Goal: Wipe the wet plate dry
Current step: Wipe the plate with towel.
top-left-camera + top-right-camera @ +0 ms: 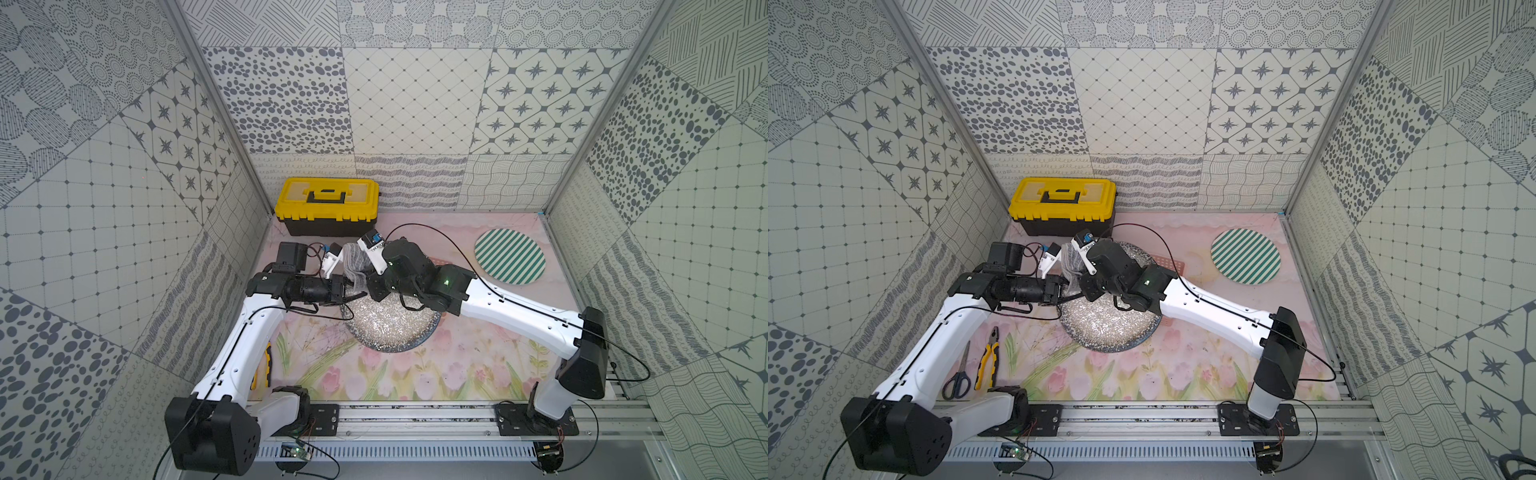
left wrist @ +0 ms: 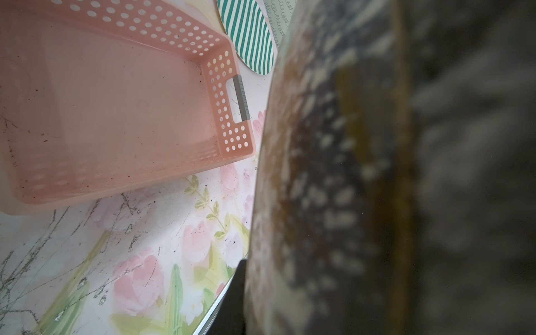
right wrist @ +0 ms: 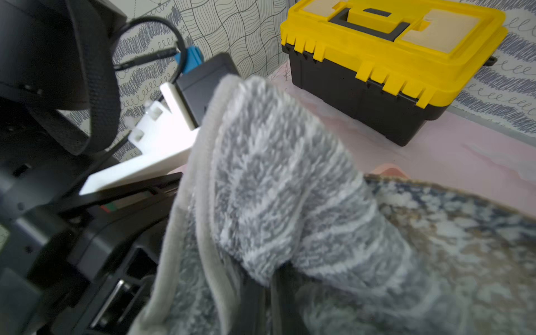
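- plate (image 2: 319,174) fills the right half of the left wrist view up close, blurred and speckled. in both top views it sits mid table (image 1: 478,374) between the two arms. it's round, so no long axis. its left rim looks raised, but how far it tilts can't be told.
- cloth (image 3: 275,174): grey, fluffy, bunched. it lies against the plate's far-left part, with the loose end standing up toward the toolbox (image 3: 391,58).
- right gripper (image 3: 269,293) is clamped tight on the cloth's lower fold, down at the plate face.
- left gripper (image 1: 357,296) is narrow and looks pinched on the plate's left rim, just beside the cloth.
- key relation: the uncovered plate face runs from the cloth toward the robot's base and to its right, away from the left gripper.
- judgement: the right arm wipes and the left only steadies. the likely stroke pulls near and right. the risk is the cloth snagging the left gripper's fingers.
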`<act>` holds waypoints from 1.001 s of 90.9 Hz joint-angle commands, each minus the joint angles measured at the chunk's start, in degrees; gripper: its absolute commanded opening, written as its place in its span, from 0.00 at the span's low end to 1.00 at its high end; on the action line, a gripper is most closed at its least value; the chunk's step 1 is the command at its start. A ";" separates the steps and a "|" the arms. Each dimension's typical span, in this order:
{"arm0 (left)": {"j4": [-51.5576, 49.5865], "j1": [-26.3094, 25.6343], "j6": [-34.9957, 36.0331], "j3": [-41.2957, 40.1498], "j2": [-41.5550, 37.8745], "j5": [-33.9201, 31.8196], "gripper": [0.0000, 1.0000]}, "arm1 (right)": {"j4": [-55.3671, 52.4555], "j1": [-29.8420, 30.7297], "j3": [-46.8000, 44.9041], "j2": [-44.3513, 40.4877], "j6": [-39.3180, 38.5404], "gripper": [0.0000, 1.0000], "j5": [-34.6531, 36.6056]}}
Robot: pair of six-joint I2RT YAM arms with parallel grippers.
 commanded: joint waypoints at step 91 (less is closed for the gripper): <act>11.42 -0.49 -0.63 6.32 -1.40 19.05 0.00 | 7.25 0.17 -15.43 -9.84 7.61 0.00 2.18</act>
